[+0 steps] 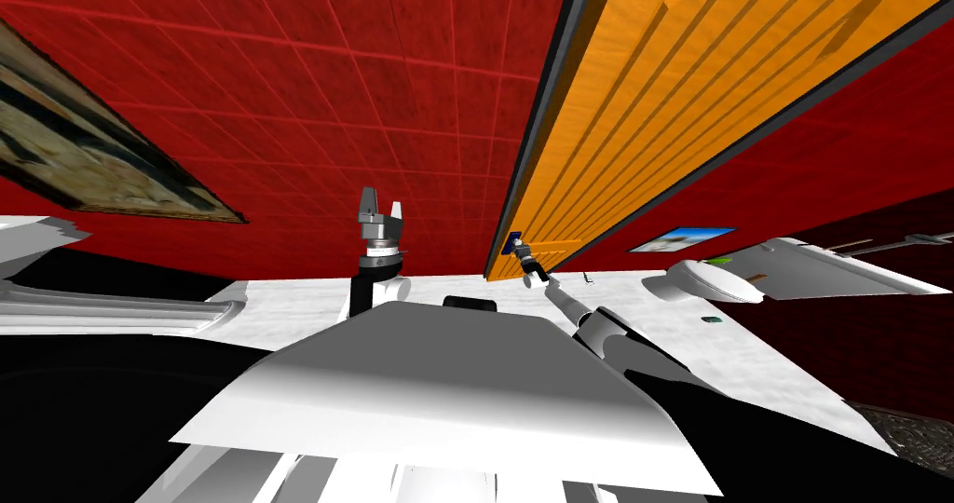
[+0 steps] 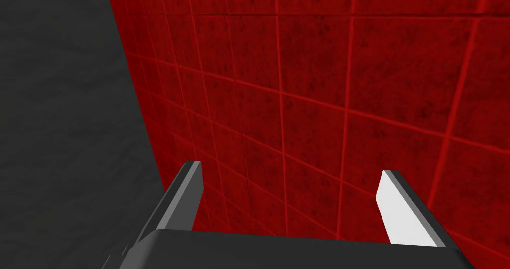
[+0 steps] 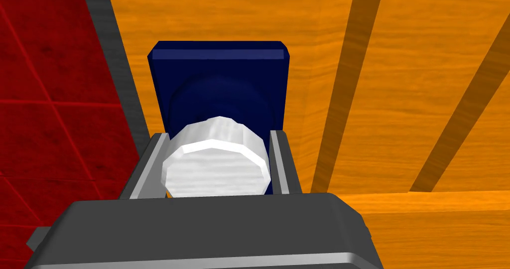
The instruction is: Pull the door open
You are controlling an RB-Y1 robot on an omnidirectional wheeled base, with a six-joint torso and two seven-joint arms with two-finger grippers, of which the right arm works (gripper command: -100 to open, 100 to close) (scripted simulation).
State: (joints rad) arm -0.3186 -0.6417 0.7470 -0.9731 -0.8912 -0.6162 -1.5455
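The right gripper [image 3: 219,135] is clamped on the round white knob [image 3: 215,169] of the orange wooden door [image 3: 318,57], while the left gripper [image 2: 293,169] stands spread and empty.

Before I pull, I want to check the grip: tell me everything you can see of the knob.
The knob is white, round and faceted, a short drum with its flat face toward the wrist camera. It stands out from a dark blue plate on the orange, wood-grained door, close to the grey frame. The right gripper is shut on it, one finger pressing each side.
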